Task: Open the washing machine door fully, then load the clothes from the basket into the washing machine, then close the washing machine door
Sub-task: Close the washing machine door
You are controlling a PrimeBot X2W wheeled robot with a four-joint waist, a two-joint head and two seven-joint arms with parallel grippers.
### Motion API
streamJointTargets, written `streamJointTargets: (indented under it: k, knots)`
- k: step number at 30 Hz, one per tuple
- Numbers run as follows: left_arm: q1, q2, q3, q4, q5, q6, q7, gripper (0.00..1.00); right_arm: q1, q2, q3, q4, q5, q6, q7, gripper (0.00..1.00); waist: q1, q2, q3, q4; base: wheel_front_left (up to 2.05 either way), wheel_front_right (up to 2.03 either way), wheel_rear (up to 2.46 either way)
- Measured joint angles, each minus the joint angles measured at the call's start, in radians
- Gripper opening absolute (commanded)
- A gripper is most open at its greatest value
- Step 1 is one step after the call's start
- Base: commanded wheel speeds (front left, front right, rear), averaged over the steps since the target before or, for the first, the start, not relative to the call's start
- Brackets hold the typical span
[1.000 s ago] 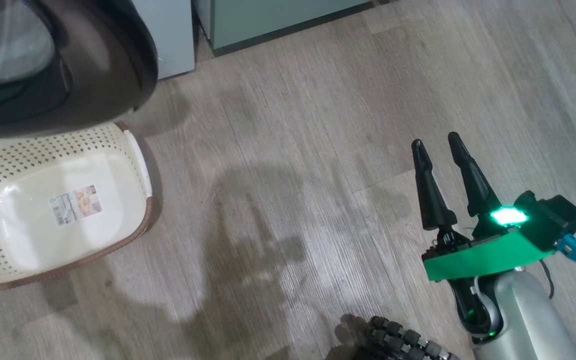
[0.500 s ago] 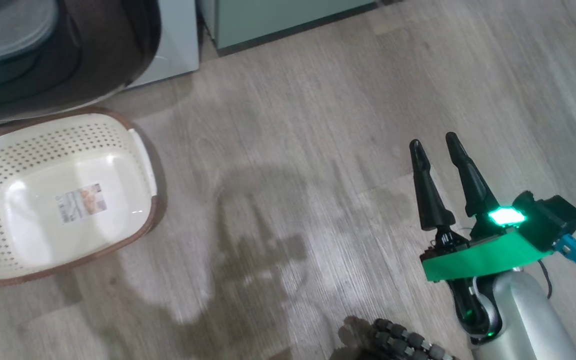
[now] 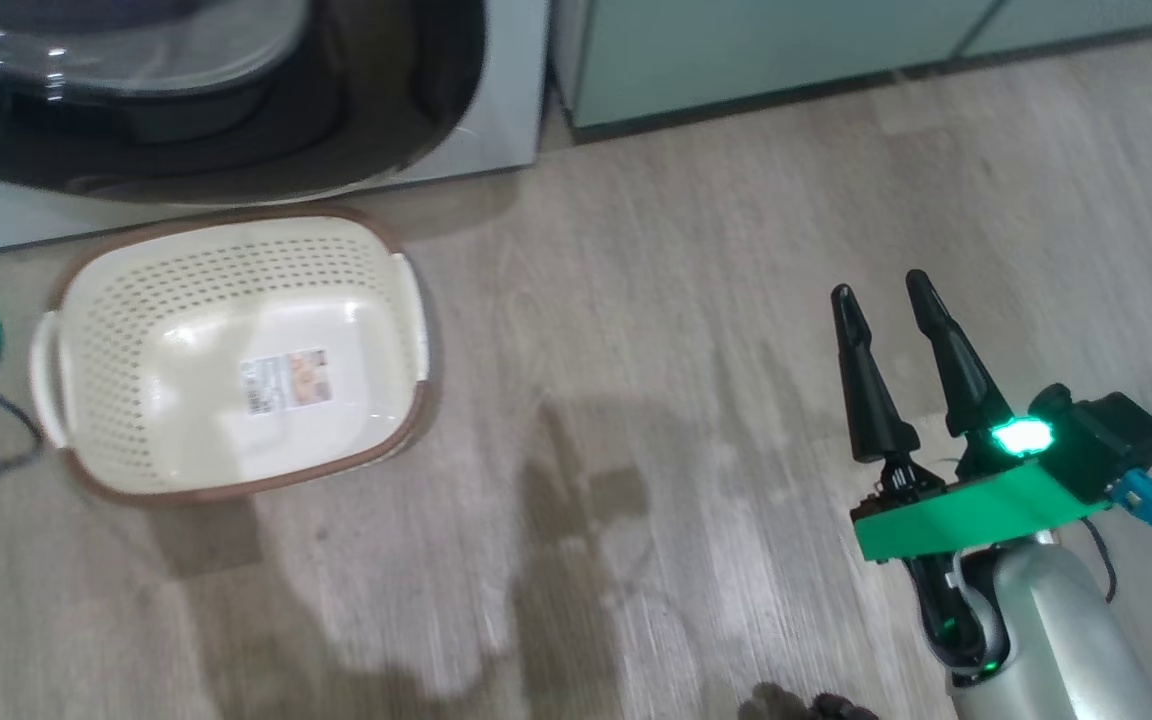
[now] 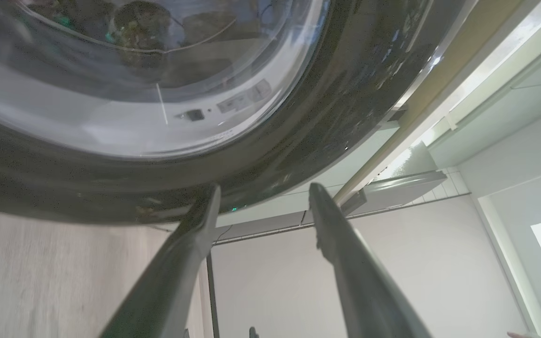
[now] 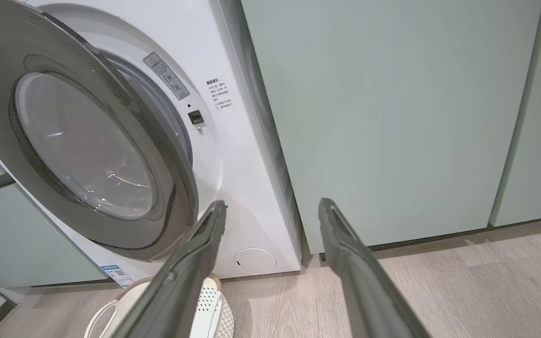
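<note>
Two grippers held jaws apart: left gripper [image 4: 263, 192] by the washing machine door [image 4: 327, 112], right gripper [image 3: 876, 290] idle; closing seemed next, needing a push.

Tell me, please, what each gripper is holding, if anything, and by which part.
Nothing: the right gripper is open above the floor; the left gripper is open by the washing machine door.

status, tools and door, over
Left tool open by washing machine door rim, door part open. Right tool open over floor. Basket empty, below door.
</note>
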Motion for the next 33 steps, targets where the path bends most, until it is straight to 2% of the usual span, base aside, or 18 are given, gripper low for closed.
streamJointTargets:
  k: [7, 12, 19, 24, 28, 33]
  knots:
    - [0.171, -0.119, 0.047, -0.111, 0.03, -0.026, -0.099, 1.0, 0.0, 0.0, -0.015, 0.018, -0.017, 0.0, 0.0, 1.0, 0.0, 0.0, -0.032, 0.086, 0.0, 0.0, 0.0]
    - [0.295, -0.215, 0.068, -0.184, 0.048, -0.027, -0.158, 1.0, 0.0, 0.0, -0.027, 0.032, -0.028, 0.0, 0.0, 1.0, 0.0, 0.0, -0.056, 0.137, 0.0, 0.0, 0.0]
    - [0.429, -0.249, 0.061, -0.266, 0.063, -0.027, -0.254, 1.0, 0.005, 0.0, -0.052, 0.051, -0.037, 0.0, 0.0, 1.0, 0.0, 0.0, -0.097, 0.188, 0.0, 0.0, 0.0]
    - [0.506, -0.25, -0.001, -0.285, 0.081, -0.027, -0.375, 1.0, 0.027, 0.0, -0.066, 0.067, -0.053, 0.0, 0.0, 1.0, 0.0, 0.0, -0.13, 0.212, 0.0, 0.0, 0.0]
    - [0.533, -0.251, -0.065, -0.335, 0.218, -0.027, -0.502, 1.0, 0.04, 0.0, -0.077, 0.071, -0.059, 0.0, 0.0, 1.0, 0.0, 0.0, -0.154, 0.226, 0.0, 0.0, 0.0]
    - [0.544, -0.243, -0.15, -0.409, 0.505, -0.027, -0.673, 1.0, 0.04, 0.0, -0.082, 0.066, -0.073, 0.0, 0.006, 1.0, 0.0, 0.0, -0.182, 0.231, 0.0, 0.0, 0.0]
